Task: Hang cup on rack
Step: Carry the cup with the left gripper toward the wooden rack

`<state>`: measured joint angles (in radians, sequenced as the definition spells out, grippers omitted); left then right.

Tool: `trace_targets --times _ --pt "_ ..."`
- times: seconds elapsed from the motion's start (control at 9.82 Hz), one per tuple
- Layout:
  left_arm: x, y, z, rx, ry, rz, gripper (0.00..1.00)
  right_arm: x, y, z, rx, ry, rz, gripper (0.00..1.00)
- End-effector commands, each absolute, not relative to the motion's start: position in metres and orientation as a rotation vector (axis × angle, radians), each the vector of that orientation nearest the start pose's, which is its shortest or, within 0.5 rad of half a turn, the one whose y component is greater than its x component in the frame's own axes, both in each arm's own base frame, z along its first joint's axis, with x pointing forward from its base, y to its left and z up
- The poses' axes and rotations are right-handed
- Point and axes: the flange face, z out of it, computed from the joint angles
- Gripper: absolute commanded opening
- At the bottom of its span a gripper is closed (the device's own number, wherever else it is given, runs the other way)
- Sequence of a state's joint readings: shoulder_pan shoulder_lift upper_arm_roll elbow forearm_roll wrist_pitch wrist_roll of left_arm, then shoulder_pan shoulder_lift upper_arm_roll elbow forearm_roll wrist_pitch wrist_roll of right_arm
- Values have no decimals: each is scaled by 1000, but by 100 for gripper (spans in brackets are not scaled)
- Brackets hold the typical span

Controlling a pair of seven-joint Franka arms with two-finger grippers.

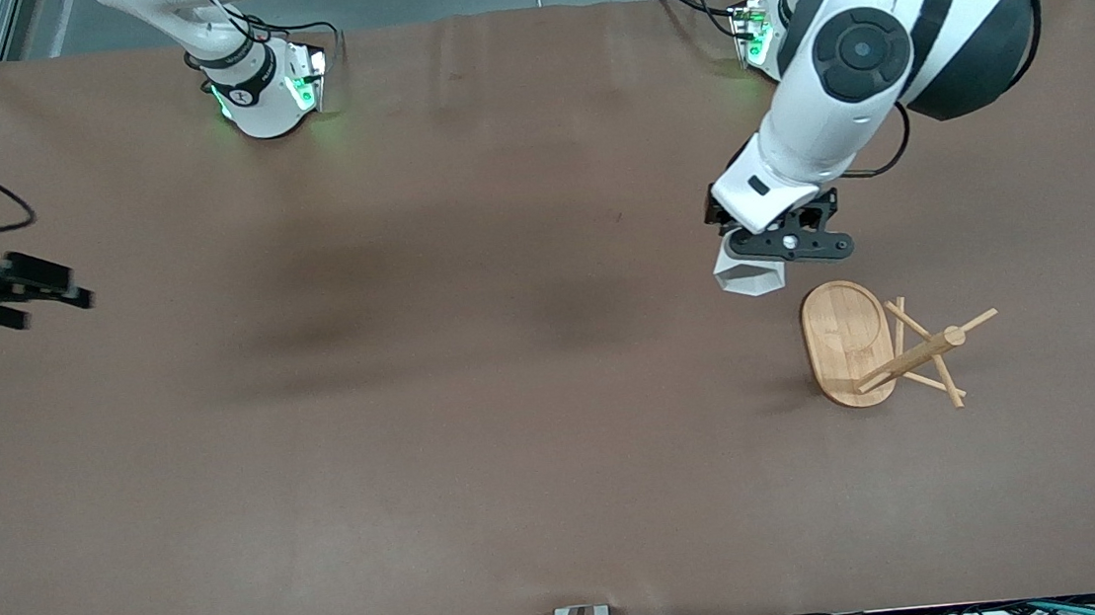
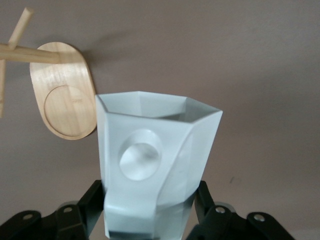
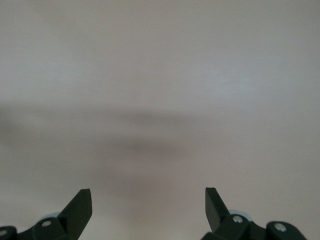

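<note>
The white faceted cup (image 1: 751, 276) is held in my left gripper (image 1: 773, 254), over the bare table beside the rack's oval base (image 1: 846, 341). In the left wrist view the black fingers (image 2: 89, 200) press on both sides of the cup (image 2: 155, 165), with its wide mouth pointing away from the wrist. The bamboo rack stands on the table toward the left arm's end, with its post (image 1: 918, 354) and thin pegs; its base also shows in the left wrist view (image 2: 62, 100). My right gripper (image 1: 50, 289) moves open and empty over the right arm's end of the table (image 3: 148, 200).
The brown table (image 1: 477, 403) has no other objects on it. Both arm bases stand along its edge farthest from the front camera. Cables run along the edge nearest the camera.
</note>
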<state>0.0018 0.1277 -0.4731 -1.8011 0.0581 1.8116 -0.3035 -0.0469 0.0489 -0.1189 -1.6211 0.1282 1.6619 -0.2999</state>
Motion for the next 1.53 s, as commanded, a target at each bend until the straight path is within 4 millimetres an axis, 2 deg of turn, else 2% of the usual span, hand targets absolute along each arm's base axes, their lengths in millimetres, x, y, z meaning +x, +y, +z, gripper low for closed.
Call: trace_targets --times 0.0,0.1,0.2,0.31,0.41,0.51,0.71,0.81,1.22,1.43 --pt "523 -217 444 -3049 386 196 2 566 -93 634 -3087 -157 -98 100" --pt "526 -203 435 -3044 444 214 2 557 -99 649 -3085 -138 -69 100" --pt "529 -189 431 -3040 483 227 2 547 -105 673 -3097 -142 -51 100" --pt "532 -180 429 -3041 505 229 3 539 -103 690 -3127 -136 -20 100" --pt "532 -173 424 -3036 544 245 3 526 -101 701 -3131 -108 -4 100" --pt "538 -157 420 -3038 581 251 3 519 -103 704 -3136 -82 -11 100" --pt "545 -138 415 -3038 655 256 3 509 -106 697 -3140 -74 -17 100" --pt "546 -137 412 -3037 680 263 3 508 -106 696 -3140 -74 -17 100" --pt "554 -120 401 -3036 760 290 3 517 -97 693 -3162 -77 -47 99" --pt "557 -118 401 -3031 800 277 3 521 -97 681 -3162 -69 -47 98"
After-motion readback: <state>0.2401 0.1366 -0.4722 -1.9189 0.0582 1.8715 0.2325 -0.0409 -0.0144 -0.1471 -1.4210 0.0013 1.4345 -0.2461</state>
